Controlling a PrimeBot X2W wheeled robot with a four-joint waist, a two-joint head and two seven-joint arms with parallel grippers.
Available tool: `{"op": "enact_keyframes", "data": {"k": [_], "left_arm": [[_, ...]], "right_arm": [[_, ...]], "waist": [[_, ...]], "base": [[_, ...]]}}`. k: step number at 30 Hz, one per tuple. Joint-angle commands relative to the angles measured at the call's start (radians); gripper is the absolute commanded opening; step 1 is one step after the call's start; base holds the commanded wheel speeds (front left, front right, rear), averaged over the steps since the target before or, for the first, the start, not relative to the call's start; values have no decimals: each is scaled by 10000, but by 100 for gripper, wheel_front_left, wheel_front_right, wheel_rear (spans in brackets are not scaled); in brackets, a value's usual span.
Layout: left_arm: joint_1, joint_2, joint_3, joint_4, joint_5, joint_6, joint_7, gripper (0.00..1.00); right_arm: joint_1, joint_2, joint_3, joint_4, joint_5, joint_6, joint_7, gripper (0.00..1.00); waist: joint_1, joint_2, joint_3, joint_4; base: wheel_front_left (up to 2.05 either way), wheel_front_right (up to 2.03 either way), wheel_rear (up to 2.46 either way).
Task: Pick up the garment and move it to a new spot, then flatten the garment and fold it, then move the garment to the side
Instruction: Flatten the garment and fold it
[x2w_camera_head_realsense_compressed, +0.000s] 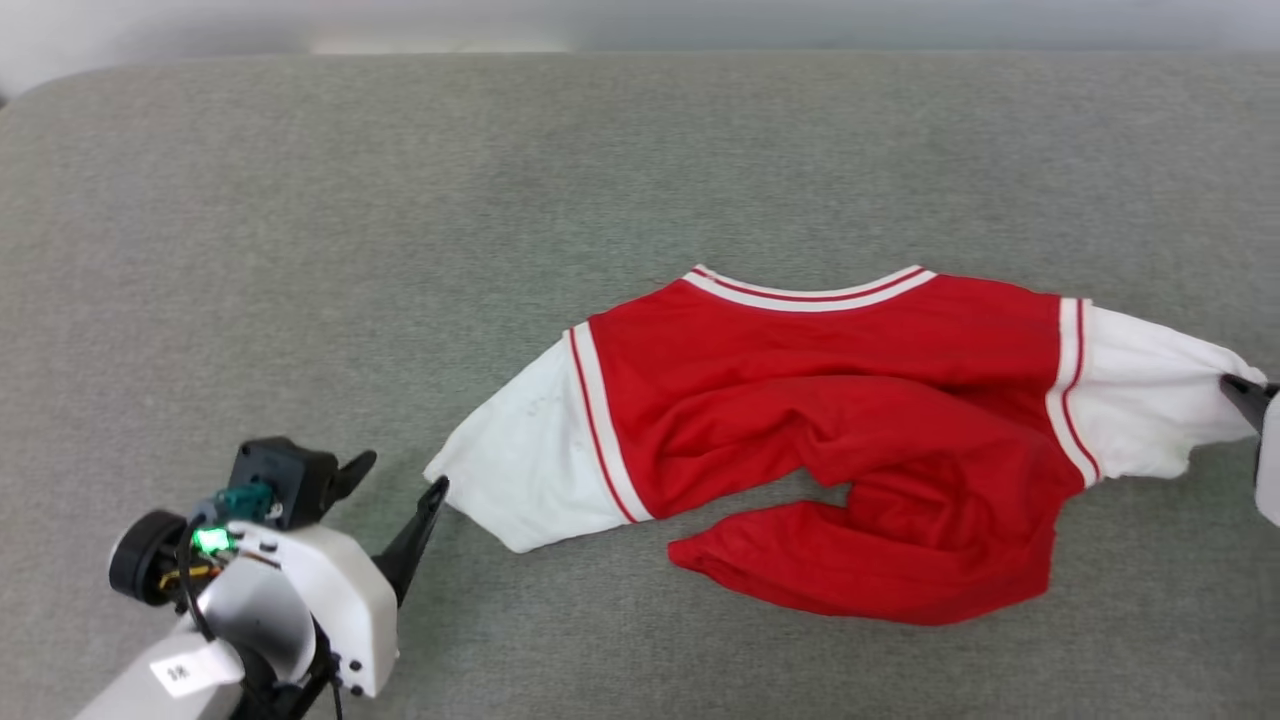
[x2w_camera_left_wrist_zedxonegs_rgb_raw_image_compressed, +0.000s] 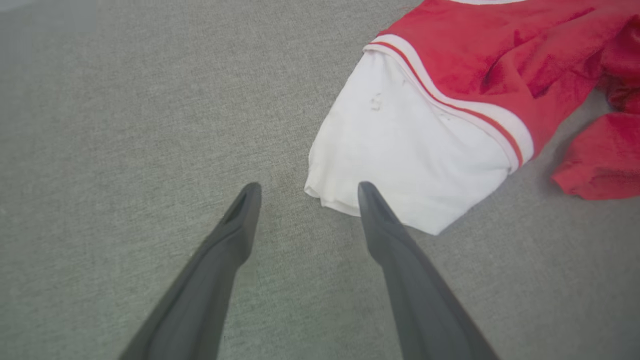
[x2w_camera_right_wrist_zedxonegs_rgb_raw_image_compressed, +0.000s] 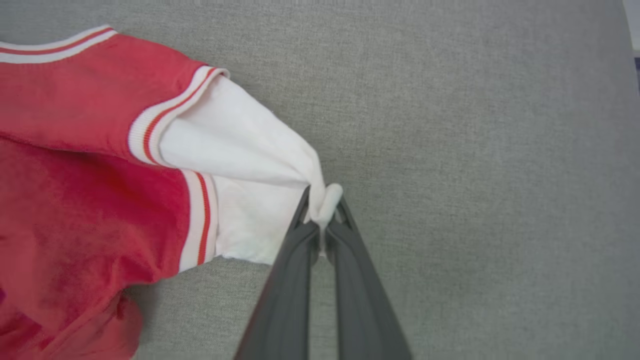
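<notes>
Grey fabric surface bears the garment; right fingers pinch it.

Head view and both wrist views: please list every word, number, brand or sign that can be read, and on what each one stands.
A white sticker on the left arm: a dark mark, too small and blurred to read.
The garment: no lettering on the side that shows; the faint grey specks on its white sleeve are not readable as text.
The grey surface: no text.
</notes>
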Motion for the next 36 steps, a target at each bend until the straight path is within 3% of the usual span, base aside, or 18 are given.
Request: {"op": "enact_keyframes", "data": {"k": [1, 11, 22, 23, 24, 31, 36], "left_arm": [[-286, 46, 25, -18, 21, -1, 165, 100], [-1464, 172, -719, 591, 22, -145, 2580, 100], [-1826, -11, -1462, 1788, 241, -472, 3468, 100], [-1786, -57, -1564, 1935, 237, -564, 3513, 45], [-1796, -131, -1624, 2080, 197, -636, 3490, 0], [-1978, -546, -1423, 2484, 235, -781, 2423, 0], [-2063, -437, -943, 2231, 471, -524, 1262, 0]], "right_arm": [[108, 100, 54, -192, 90, -7, -56, 0], [66, 332, 494, -994, 17, -5, -100, 0], [-179, 159, 729, -1174, 124, -5, -274, 0], [-194, 134, 741, -1175, 135, -5, -294, 0], [-212, 107, 749, -1173, 144, -5, -310, 0], [-290, -142, 830, -1077, 159, -5, -460, 0], [-406, -326, 760, -1084, 224, -7, -687, 0]], "waist": [[0, 0, -9, -271], [0, 0, 291, -686], [0, 0, 712, -789], [0, 0, 740, -786], [0, 0, 764, -780], [0, 0, 549, -690], [0, 0, -2, -613]], "base": [[0, 0, 0], [0, 0, 0], [0, 0, 0], [0, 0, 0], [0, 0, 0], [0, 0, 0], [0, 0, 0]]}}
